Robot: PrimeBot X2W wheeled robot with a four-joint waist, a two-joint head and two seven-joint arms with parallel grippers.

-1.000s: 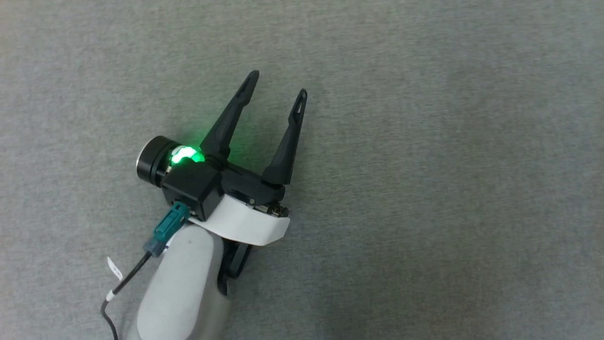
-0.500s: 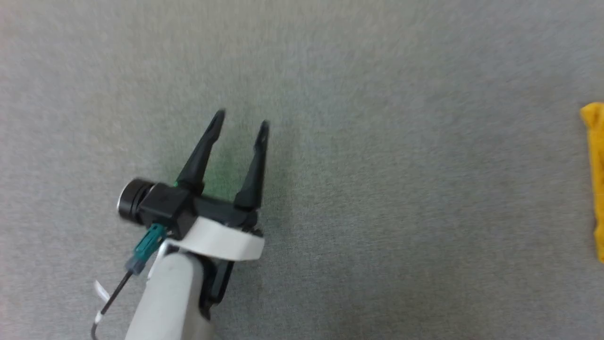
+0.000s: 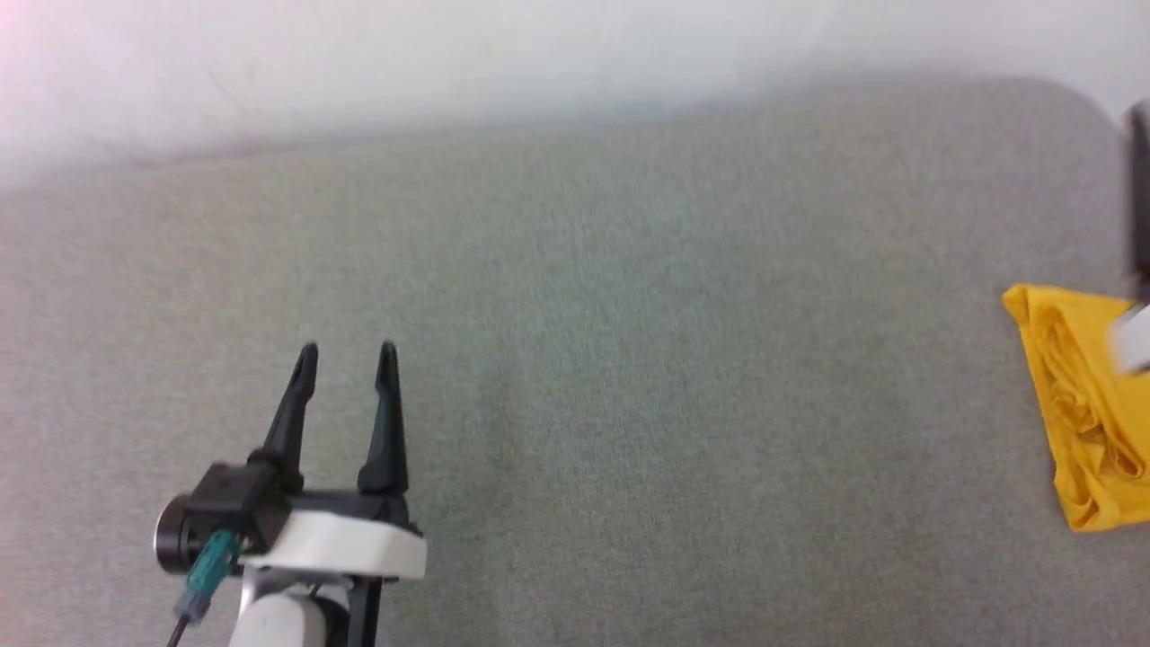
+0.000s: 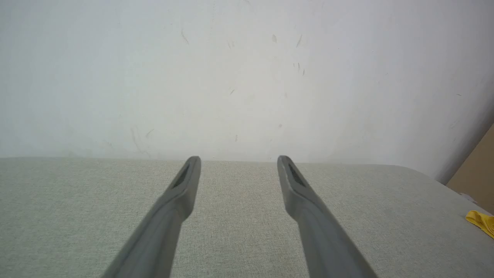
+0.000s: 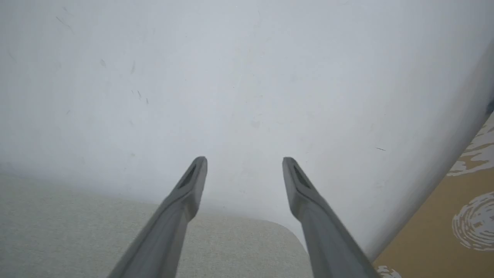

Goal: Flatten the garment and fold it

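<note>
The mustard-yellow garment point(image 3: 1083, 413) lies crumpled at the right edge of the head view, cut off by the frame; its print is hidden. A yellow corner of the garment point(image 4: 482, 221) peeks in at the right of the left wrist view. My left gripper point(image 3: 348, 352) hovers open and empty over the grey surface at lower left, far from the garment. A blurred dark and pale part of my right arm point(image 3: 1136, 270) shows at the right edge, above the garment. In the right wrist view my right gripper point(image 5: 244, 163) is open with nothing between its fingers.
The grey fabric surface point(image 3: 629, 377) ends at a white wall point(image 3: 539, 54) at the back, with a rounded far right corner point(image 5: 285, 227). Beyond that corner is a tan patterned upright panel.
The head camera has swung up and right, bringing the wall and more of the garment into view. My left gripper's fingers stay open.
</note>
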